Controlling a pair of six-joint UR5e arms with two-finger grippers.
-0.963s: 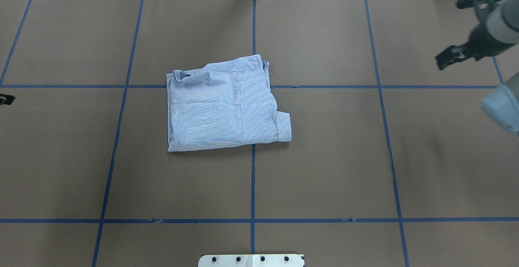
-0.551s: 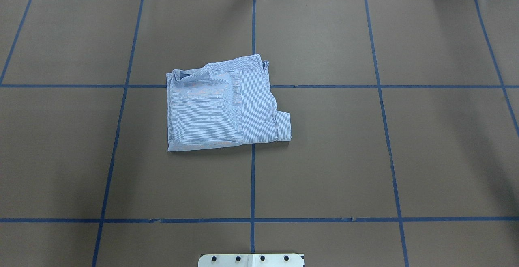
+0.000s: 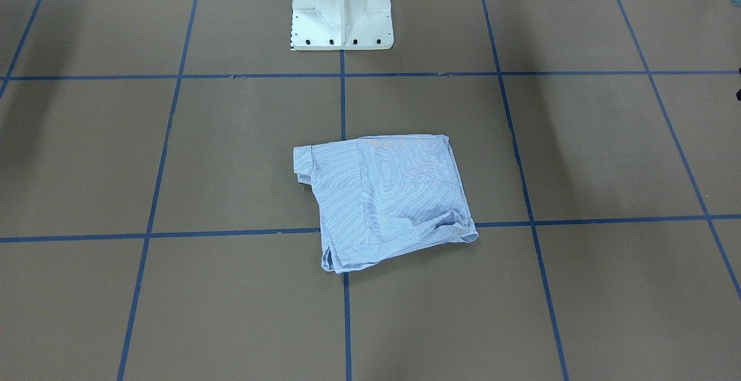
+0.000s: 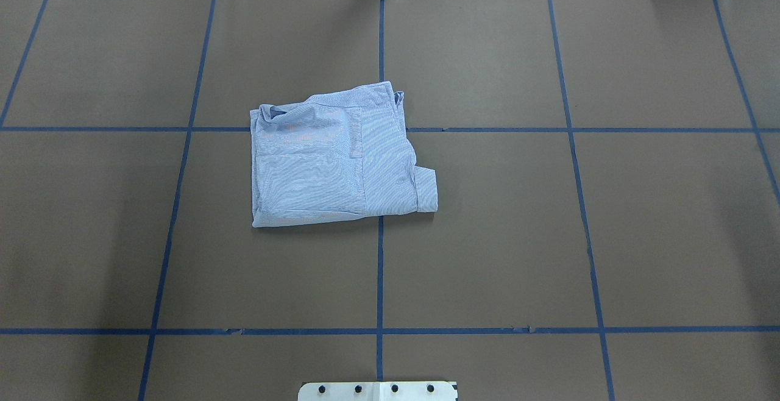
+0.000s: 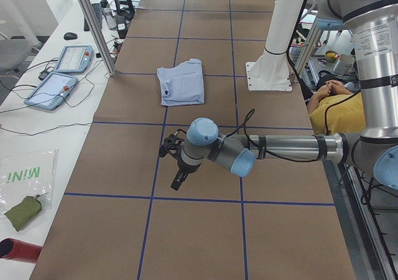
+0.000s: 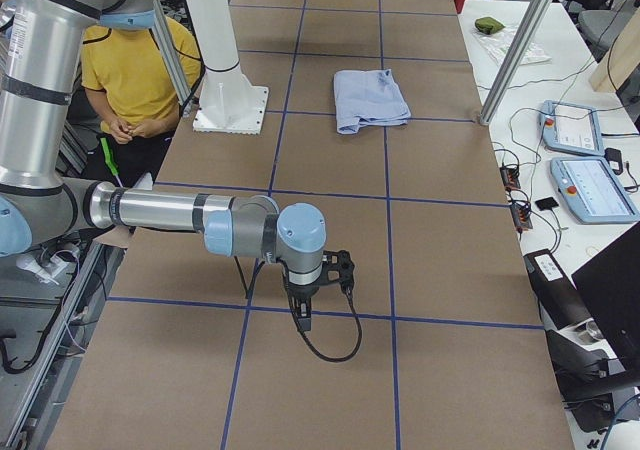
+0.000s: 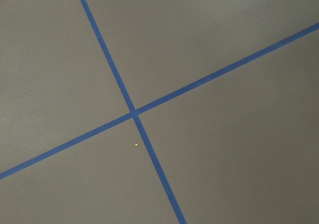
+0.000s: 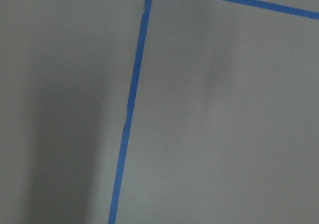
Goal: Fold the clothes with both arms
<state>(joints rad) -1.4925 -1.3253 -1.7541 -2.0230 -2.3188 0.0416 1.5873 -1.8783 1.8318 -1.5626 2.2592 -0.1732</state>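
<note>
shirt: folded into a compact rectangle, flat mid-table, mostly on the robot's left of the centre tape line. A cuff sticks out at the near right corner, and the far left corner is a bit rumpled.
left gripper: high over bare table, well apart from the shirt. Only the side view catches it, but it's apart.
right gripper: same deal at the other end, apart.
step: folding looks basically done, nothing's touching the cloth.
next: at most tuck the cuff in. That'd mean a long reach in and a light top-layer pinch so the stack doesn't drag.
</note>
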